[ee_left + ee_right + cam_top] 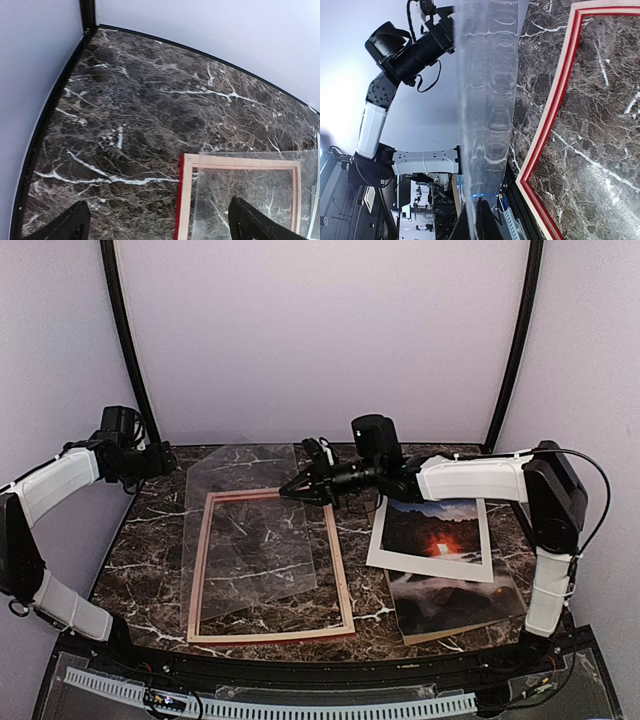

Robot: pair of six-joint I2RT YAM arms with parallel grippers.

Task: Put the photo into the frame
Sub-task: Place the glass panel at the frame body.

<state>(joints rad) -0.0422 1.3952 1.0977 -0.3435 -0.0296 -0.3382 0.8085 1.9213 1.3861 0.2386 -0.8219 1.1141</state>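
Right end effector pinching clear sheet above frame; left end effector released. Next, likely: seat sheet below it, then fetch photo rightward.

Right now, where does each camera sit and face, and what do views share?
Top external: above and behind, facing down at the table; left arm, right arm show.
Left wrist: down at the frame corner; open left gripper tips show.
Right wrist: along the clear sheet the right gripper pinches; left arm beyond.
All share the frame.
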